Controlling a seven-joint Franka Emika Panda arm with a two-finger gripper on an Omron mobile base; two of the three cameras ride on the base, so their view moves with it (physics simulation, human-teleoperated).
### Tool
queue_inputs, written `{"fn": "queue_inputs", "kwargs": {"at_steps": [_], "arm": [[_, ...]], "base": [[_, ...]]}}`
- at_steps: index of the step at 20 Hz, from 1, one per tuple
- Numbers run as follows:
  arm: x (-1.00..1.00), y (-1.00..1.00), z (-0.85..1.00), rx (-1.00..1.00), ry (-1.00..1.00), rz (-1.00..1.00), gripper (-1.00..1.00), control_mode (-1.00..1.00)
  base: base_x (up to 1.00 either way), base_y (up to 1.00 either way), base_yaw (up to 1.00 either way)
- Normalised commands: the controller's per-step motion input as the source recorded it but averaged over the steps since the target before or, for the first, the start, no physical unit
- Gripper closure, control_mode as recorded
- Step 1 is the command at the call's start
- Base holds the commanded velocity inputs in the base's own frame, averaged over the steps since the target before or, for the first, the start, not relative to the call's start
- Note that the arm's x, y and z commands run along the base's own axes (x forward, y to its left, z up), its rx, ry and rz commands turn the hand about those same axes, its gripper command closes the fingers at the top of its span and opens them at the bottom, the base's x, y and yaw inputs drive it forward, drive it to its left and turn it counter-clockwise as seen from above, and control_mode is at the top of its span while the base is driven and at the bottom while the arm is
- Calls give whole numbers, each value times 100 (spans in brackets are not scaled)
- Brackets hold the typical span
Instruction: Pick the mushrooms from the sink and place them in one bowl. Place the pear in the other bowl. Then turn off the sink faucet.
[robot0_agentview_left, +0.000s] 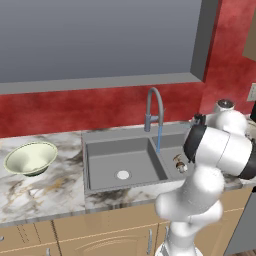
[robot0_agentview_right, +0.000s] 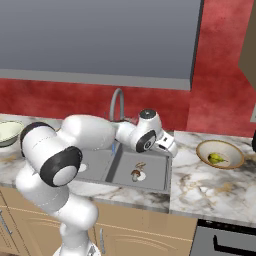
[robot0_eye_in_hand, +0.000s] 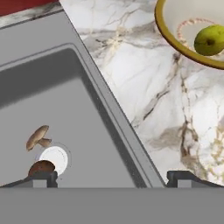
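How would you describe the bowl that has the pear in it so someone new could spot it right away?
Start at the grey double sink and move along the marble counter to its right side. There sits a shallow bowl with a tan-brown rim and whitish inside, holding a small yellow-green pear. The other bowl, left of the sink, is deeper, pale green-white and empty.

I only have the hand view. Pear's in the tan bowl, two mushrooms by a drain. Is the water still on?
Observer: Yes. In the left base view a blue stream falls from the faucet into the sink.
Operator: Where's the green bowl?
Observer: On the counter left of the sink, the pale green-white bowl, nothing in it.
Operator: Which basin are the mushrooms in?
Observer: The right one, nearer the tan-rimmed bowl; the mushrooms lie at its drain.
Operator: Gripper?
Observer: The gripper is open, nothing held, above the sink's right edge.
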Motion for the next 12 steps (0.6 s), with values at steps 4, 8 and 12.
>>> {"fn": "queue_inputs", "kwargs": {"at_steps": [4,8,12], "arm": [[0,99,-2,0,6,10,-100,-100],[5,72,-11,4,12,11,-100,-100],[26,23,-18,5,15,10,-100,-100]], "base": [[0,0,0],[0,0,0],[0,0,0]]}}
